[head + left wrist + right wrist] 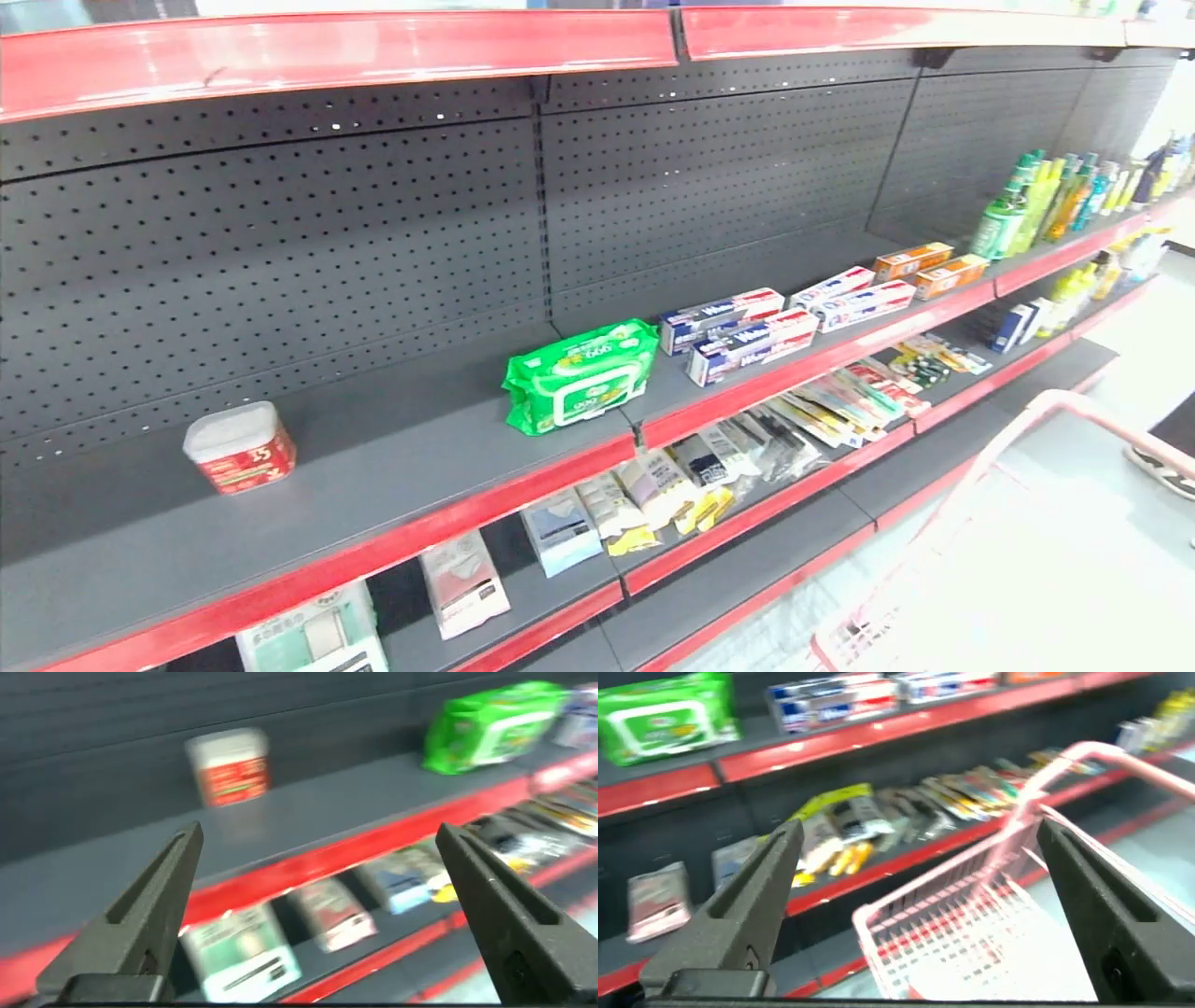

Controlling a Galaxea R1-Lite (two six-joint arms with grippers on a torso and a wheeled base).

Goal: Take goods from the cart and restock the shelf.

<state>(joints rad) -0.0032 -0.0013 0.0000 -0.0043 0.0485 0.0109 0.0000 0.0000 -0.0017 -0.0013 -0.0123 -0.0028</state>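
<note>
The left gripper is held spread and empty before the shelf, facing its front edge near the red tub. The right gripper, likewise spread and empty, is pointed at the cart, parked off the shelf's front edge to the right. The right arm is judged nearer.

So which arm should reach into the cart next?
Probably the right. Its open jaws face the pink cart, which sits on the robot's right. The left arm's open jaws face the shelf and red tub instead.
</note>
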